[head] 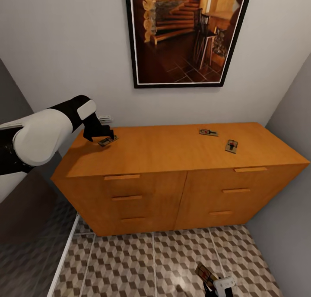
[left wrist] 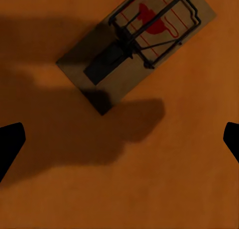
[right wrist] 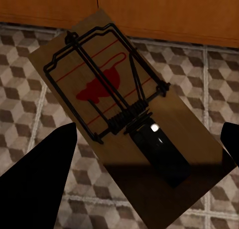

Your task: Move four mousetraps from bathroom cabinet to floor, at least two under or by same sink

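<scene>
- The cabinet (head: 172, 159) stands against the white wall under a framed picture (head: 185, 33); three mousetraps lie flat on its orange-brown top.
- The left-end mousetrap (head: 107, 140) sits near the cabinet's left end, close to the back edge; its long axis runs diagonally to the cabinet's front edge. In the left wrist view this trap (left wrist: 137, 44) shows its red spot and wire bar at one end and a dark plate at the other.
- The rear mousetrap (head: 208, 132) lies right of the cabinet's middle, near the back, its long axis roughly along the cabinet's length.
- The front-right mousetrap (head: 231, 146) lies just in front and to the right of that one, clearly apart from it, its long axis running roughly front to back.
- The left arm (head: 47, 133) reaches in from the left, forearm angled over the cabinet's left end, with the left gripper (head: 99, 136) just above the left-end trap. In the wrist view its black fingertips (left wrist: 10, 144) stand wide apart with bare wood between them, grasping nothing.
- The right gripper (head: 214, 285) is low, above the bathroom floor (head: 129, 262) in front of the cabinet, clamped on the held mousetrap (right wrist: 124, 114), which is tilted off the tiles, one end raised.
</scene>
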Available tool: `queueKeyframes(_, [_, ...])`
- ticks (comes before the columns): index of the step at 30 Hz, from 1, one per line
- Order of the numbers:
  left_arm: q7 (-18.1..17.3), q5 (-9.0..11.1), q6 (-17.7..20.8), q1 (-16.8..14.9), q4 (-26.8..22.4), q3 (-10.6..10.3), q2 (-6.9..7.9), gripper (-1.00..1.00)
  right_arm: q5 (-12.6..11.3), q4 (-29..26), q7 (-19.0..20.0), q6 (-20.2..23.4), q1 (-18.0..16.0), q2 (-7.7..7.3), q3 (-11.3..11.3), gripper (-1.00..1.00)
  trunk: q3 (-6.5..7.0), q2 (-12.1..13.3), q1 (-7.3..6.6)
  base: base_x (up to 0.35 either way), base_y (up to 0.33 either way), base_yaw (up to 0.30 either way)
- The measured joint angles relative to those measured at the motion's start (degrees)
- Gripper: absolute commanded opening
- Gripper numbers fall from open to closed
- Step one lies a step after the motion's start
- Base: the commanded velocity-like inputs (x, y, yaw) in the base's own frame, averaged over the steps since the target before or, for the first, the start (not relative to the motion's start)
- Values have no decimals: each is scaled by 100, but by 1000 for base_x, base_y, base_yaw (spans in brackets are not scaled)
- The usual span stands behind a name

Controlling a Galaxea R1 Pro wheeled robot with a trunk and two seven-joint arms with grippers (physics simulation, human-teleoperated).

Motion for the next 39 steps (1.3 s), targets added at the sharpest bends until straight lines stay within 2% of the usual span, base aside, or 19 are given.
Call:
queueKeyframes(10, [0, 0, 0, 63, 0, 0, 1, 100, 0, 0, -1, 0, 0, 0, 0, -100, 0, 0, -1, 122, 0, 0])
queueKeyframes(29, [-26, -5, -9, 207, 0, -8, 3, 100, 0, 0, -4, 0, -1, 0, -2, -100, 0, 0, 0, 6, 0, 0])
queueKeyframes(33, [-237, -32, -17, 228, -9, -11, 12, 100, -3, 0, -4, 0, 0, 0, -4, -100, 0, 0, 0, 0, 0, 0])
queueKeyframes(35, [-531, -165, -25, 231, -17, -160, 30, 100, -4, 0, -4, 0, 0, 0, -4, -100, 0, 0, 0, 0, 0, 0])
queueKeyframes(37, [-968, -401, -36, 232, -23, -540, 71, 100, -2, 0, -4, 0, -2, 0, -2, -100, 0, 0, 0, 0, 0, 0])
queueKeyframes(39, [-1663, -597, -75, 233, -29, -1001, 162, 100, -1, 0, -4, 5, -1, 0, -1, -100, 0, 0, 0, 0, 0, 0])
